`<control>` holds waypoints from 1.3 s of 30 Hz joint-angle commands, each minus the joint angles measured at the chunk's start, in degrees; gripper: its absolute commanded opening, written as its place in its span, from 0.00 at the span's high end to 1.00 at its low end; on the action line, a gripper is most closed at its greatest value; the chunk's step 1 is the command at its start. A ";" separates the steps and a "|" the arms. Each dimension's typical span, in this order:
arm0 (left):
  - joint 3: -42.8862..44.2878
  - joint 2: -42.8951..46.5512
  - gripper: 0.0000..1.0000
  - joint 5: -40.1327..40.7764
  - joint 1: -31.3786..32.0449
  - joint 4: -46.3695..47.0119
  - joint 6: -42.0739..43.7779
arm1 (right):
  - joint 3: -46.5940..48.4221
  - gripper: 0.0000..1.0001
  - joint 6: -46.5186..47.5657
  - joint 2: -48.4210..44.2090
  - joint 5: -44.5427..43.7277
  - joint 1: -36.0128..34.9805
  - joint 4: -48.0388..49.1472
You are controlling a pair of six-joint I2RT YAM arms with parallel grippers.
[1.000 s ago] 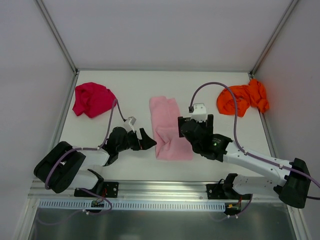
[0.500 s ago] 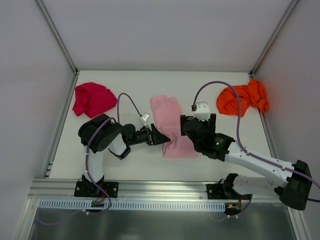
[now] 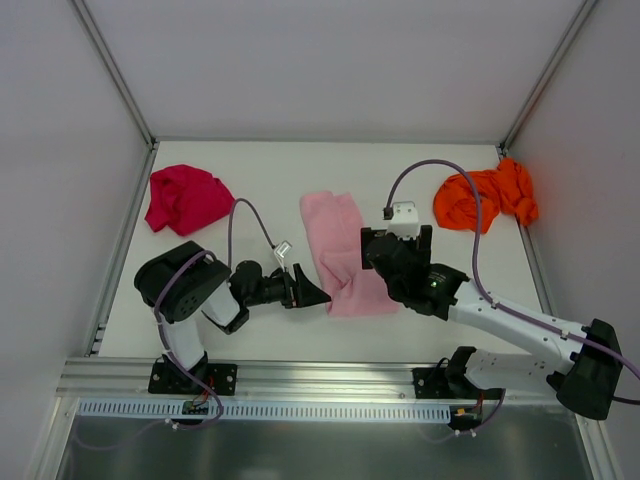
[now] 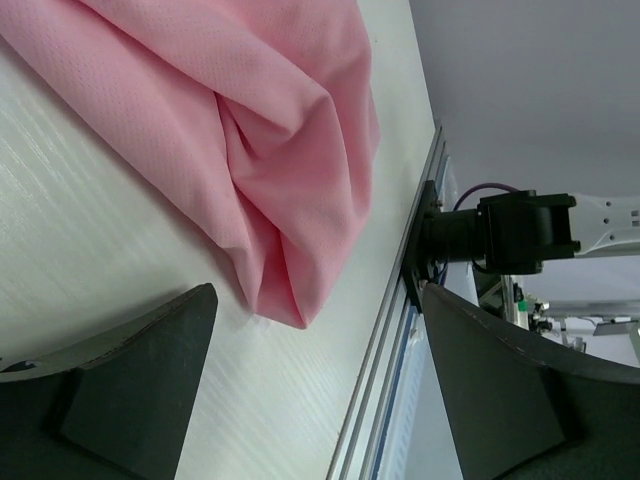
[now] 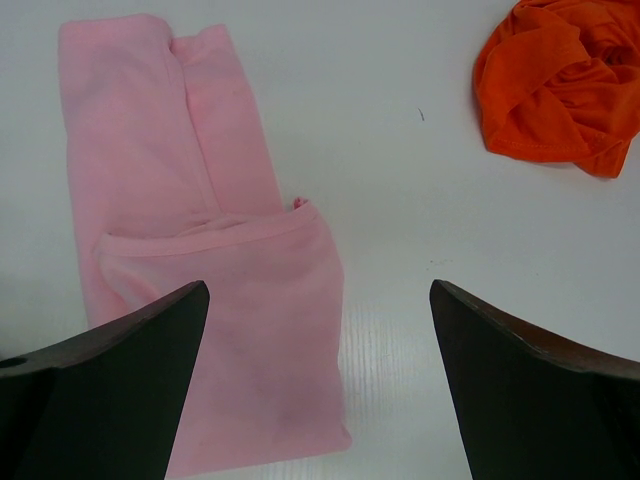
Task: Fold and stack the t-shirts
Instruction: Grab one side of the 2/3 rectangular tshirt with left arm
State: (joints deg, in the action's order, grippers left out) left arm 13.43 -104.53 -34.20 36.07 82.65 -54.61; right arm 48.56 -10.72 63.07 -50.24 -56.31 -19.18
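The pink t-shirt (image 3: 335, 240) lies lengthwise front to back, its near-left corner just ahead of the wide, empty left gripper (image 3: 316, 295), with the right gripper (image 5: 318, 300) equally wide above its right edge.

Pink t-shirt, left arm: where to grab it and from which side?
Grip the bunched near-left corner of the pink t-shirt, where the cloth folds into a raised ridge. Come in low from the left along the table; the open left end effector faces that corner. The rest lies flat, likely harder to pinch.

Left t-shirt (image 3: 185, 198), middle t-shirt (image 3: 330, 240), right t-shirt (image 3: 487, 197)
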 commanded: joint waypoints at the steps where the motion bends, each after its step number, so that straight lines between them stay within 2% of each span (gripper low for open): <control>1: -1.30 1.52 0.14 2.29 0.84 -0.54 3.28 | 2.77 0.01 -0.44 -0.14 -0.91 0.42 0.28; 9: 1.42 1.44 0.11 12.03 5.14 -7.86 3.98 | 3.65 0.01 0.44 -1.10 -0.48 0.42 0.11; 20: 3.80 1.34 0.12 14.77 7.34 -10.58 4.60 | 3.65 0.01 0.96 -2.60 -1.09 0.59 -0.68; 23: 3.62 1.79 0.14 14.68 7.52 -10.58 4.69 | 3.74 0.01 0.88 -2.34 -1.00 0.85 -0.68; 26: 3.71 1.53 0.25 14.33 7.78 -10.14 4.69 | 3.74 0.01 0.70 -2.25 -0.83 1.03 -0.68; 31: 4.41 -0.32 0.34 12.75 8.31 -7.95 4.25 | 3.92 0.01 0.79 -2.42 -0.48 1.73 -1.03; 36: 4.94 -1.29 0.35 12.93 9.36 -7.60 4.34 | 3.74 0.01 0.70 -2.95 -0.30 2.00 -1.30; 39: 5.37 -2.43 0.44 12.05 9.72 -6.19 4.34 | 3.56 0.01 0.61 -3.39 -0.30 2.17 -1.56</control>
State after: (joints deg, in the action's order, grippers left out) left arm 18.24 -105.27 -21.93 45.06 75.26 -52.34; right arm 49.87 -10.02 61.69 -50.02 -54.59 -20.45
